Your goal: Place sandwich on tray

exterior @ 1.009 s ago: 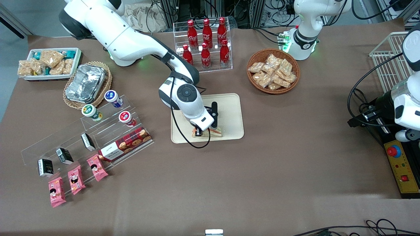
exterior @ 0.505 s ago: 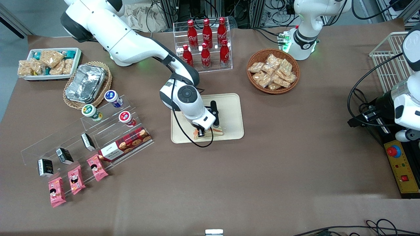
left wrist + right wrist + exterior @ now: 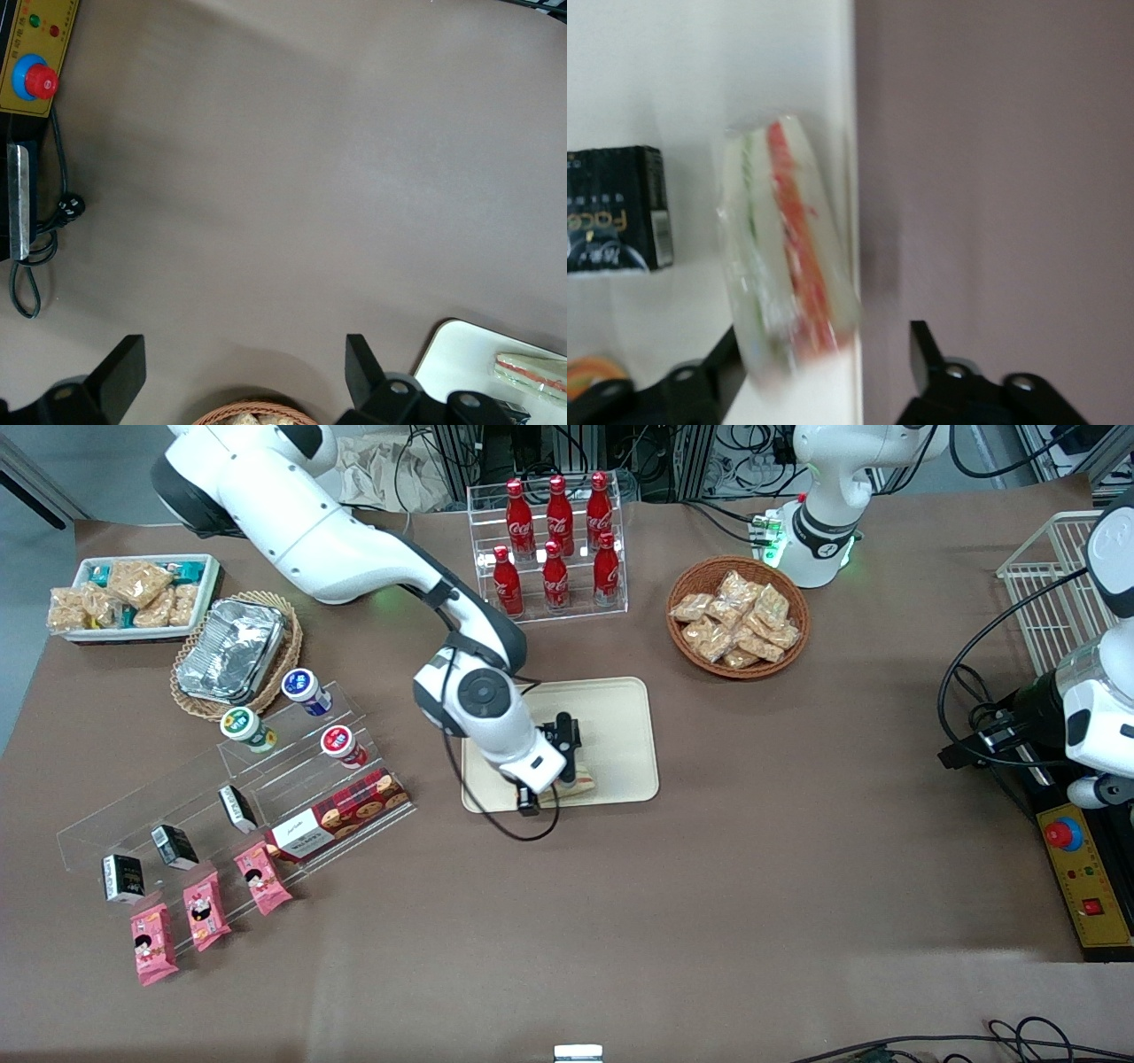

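Observation:
The sandwich [image 3: 580,782], a clear-wrapped wedge with red filling, lies on the cream tray [image 3: 620,717] close to the tray's edge nearest the front camera. My right gripper [image 3: 542,793] hangs just above it, over that same edge. In the right wrist view the gripper [image 3: 828,354] is open, its black fingers [image 3: 926,350] wide apart, and the sandwich [image 3: 788,257] lies on the tray [image 3: 673,80] near one finger without being clamped. The left wrist view shows the tray corner [image 3: 461,354] and the sandwich [image 3: 532,372].
A rack of cola bottles [image 3: 554,549] and a basket of snack packets [image 3: 737,617] stand farther from the camera than the tray. Acrylic shelves with cups and a biscuit box [image 3: 341,810] lie toward the working arm's end. A small black packet [image 3: 616,208] shows beside the sandwich.
My gripper's hand has shifted slightly toward the front camera and turned, coming off the sandwich. The sandwich stays on the tray, moved slightly.

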Controlling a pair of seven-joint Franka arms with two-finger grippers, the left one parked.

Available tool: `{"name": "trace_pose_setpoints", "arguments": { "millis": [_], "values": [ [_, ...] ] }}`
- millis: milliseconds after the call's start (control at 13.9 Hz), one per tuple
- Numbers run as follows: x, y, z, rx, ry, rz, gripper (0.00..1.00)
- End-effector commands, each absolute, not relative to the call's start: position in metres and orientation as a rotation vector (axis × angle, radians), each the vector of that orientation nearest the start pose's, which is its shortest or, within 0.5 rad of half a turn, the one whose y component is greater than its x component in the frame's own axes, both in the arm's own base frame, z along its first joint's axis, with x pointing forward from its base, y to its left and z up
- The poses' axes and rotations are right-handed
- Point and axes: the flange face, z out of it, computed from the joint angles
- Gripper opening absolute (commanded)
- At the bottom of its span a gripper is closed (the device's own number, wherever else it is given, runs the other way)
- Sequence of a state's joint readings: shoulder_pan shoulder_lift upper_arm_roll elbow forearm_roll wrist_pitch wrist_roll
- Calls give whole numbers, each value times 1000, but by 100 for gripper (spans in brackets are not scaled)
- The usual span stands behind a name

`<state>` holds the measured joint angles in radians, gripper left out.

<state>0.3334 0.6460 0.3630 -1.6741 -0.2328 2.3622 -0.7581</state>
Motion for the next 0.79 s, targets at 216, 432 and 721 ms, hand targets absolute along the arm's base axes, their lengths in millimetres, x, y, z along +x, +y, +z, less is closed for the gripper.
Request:
{"name": "trace_pose_setpoints", "arguments": {
  "millis": [216, 432, 721],
  "values": [
    [570, 337, 392, -2474, -1755, -76, 99],
    [569, 287, 460, -2736, -1396, -43, 99],
    [564, 216, 522, -2971, -961, -14, 99]
  ]
}}
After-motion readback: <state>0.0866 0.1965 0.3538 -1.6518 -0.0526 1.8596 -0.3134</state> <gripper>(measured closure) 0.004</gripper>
